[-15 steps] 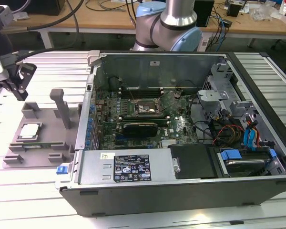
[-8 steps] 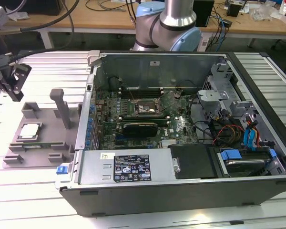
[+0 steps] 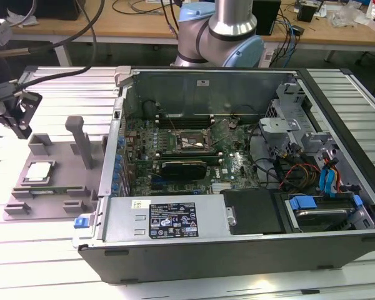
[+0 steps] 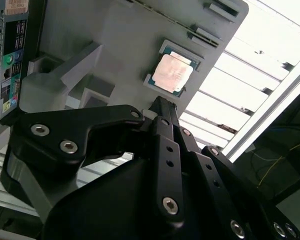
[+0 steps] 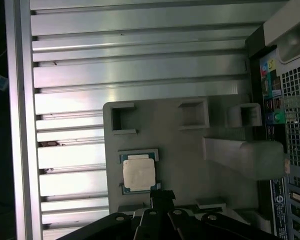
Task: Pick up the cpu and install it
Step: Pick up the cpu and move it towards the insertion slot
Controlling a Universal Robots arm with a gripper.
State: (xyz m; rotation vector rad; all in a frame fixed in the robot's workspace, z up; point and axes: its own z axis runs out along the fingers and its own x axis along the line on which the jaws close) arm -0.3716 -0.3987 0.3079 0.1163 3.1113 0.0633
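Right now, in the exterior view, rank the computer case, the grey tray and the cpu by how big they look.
Largest to smallest:
1. computer case, by far
2. grey tray
3. cpu, resting on the tray
The gaps are wide enough that nearness to the camera doesn't change the order.

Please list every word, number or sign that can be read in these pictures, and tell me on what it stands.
No text can be read with certainty.
Black label on the computer case, exterior view: white print, too small to read.
White sticker beside it: too small to read.
Coloured stickers on the case's back, first wrist view: blurred.
cpu top: no legible marking.
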